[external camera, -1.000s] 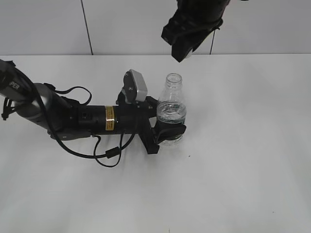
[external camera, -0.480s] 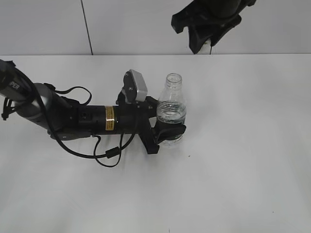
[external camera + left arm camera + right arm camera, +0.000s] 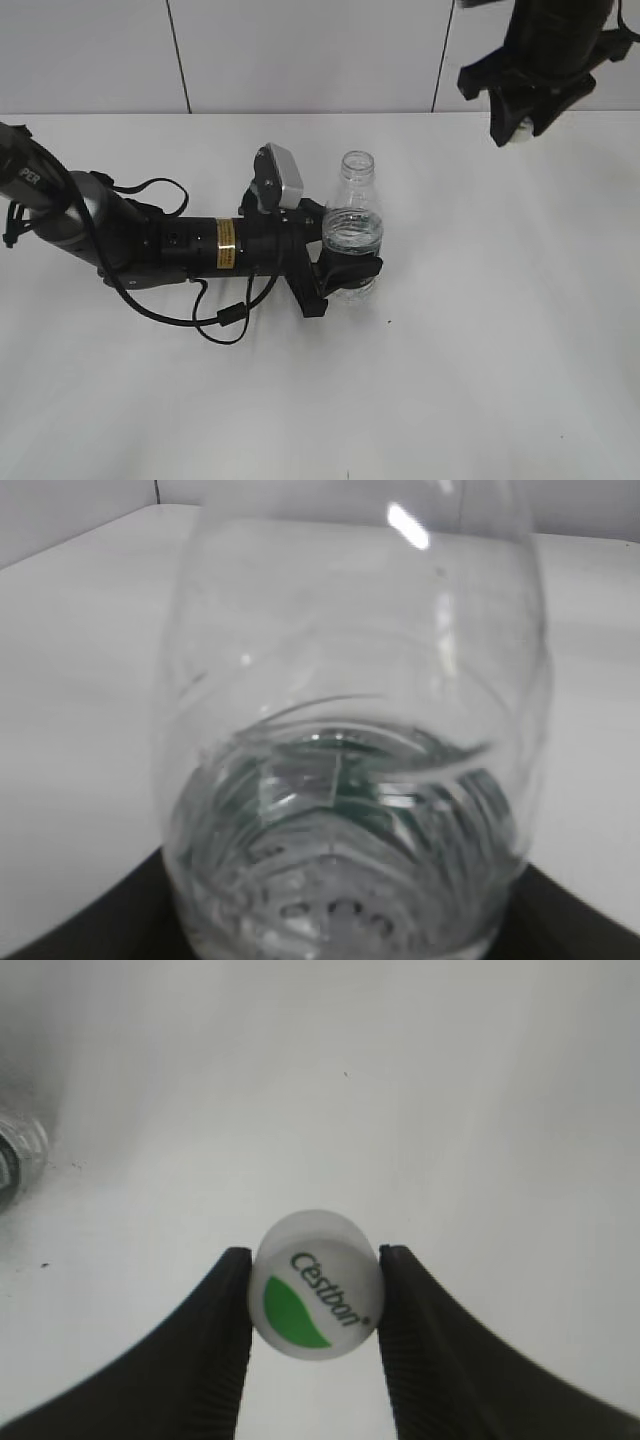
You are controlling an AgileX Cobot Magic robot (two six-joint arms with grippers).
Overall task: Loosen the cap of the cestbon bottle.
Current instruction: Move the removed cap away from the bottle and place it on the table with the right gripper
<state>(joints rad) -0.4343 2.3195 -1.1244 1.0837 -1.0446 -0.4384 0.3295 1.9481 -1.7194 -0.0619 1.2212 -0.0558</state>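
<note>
The cestbon bottle (image 3: pixel 353 225) stands upright near the table's middle with its neck open and no cap on it. My left gripper (image 3: pixel 345 268) is shut on its lower body; the left wrist view shows the clear bottle (image 3: pixel 350 730) filling the frame, with dark jaws at both lower corners. My right gripper (image 3: pixel 517 131) is raised at the upper right, far from the bottle. It is shut on the white cap (image 3: pixel 316 1297), whose green leaf mark and lettering face the camera. The cap shows as a small white spot in the exterior view (image 3: pixel 519 134).
The left arm (image 3: pixel 150 240) lies across the white table (image 3: pixel 480 330) from the left, with a looped black cable (image 3: pixel 225 318) in front of it. A grey tiled wall (image 3: pixel 300 50) runs along the back.
My right gripper has carried the cap to the right, from above the bottle's neck to the upper right of the view. The bottle and left arm have not moved.
</note>
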